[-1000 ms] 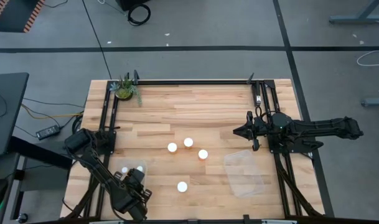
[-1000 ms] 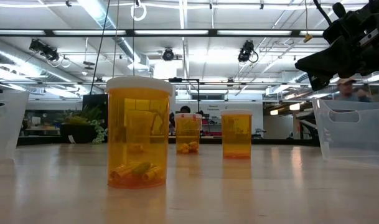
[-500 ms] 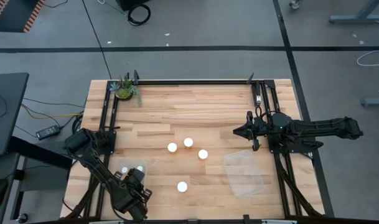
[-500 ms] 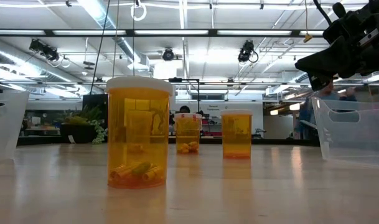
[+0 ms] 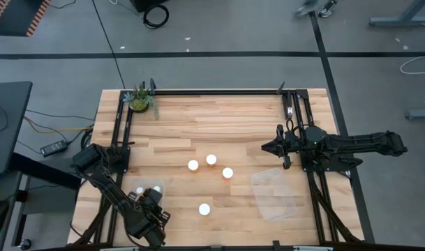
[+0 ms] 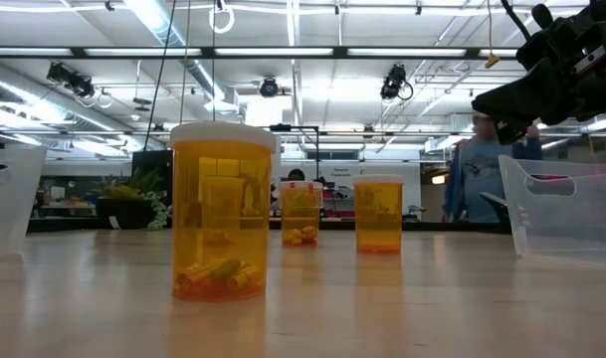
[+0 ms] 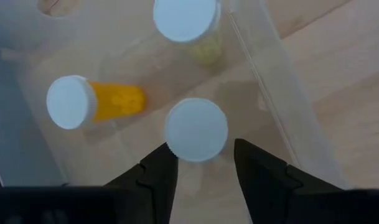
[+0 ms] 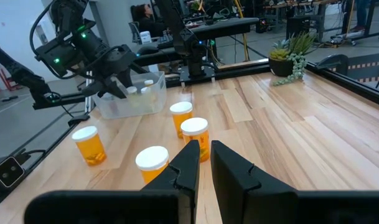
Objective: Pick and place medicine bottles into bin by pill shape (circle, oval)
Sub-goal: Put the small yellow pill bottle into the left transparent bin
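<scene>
Four medicine bottles with white caps stand on the table: three grouped mid-table (image 5: 211, 160) and one nearer the front (image 5: 204, 208), which looms large and orange in the low view (image 6: 221, 214). My left gripper (image 5: 153, 200) is open over a clear bin (image 5: 131, 186) at the front left. In the left wrist view the bin holds three bottles; its fingers (image 7: 201, 152) stand either side above one upright cap (image 7: 195, 129), another bottle (image 7: 89, 102) lies on its side, and a third (image 7: 185, 18) stands. My right gripper (image 5: 266, 148) is shut and empty, hovering at mid-right.
A second clear bin (image 5: 273, 194) sits at the front right, below my right arm. A green potted plant (image 5: 140, 101) stands at the far left corner. Black rails (image 5: 212, 90) run along the table's far edge and sides. A person (image 6: 479, 179) stands in the room beyond.
Both arms and all bottles have kept still. A person in the room behind the table has walked leftward across the low view.
</scene>
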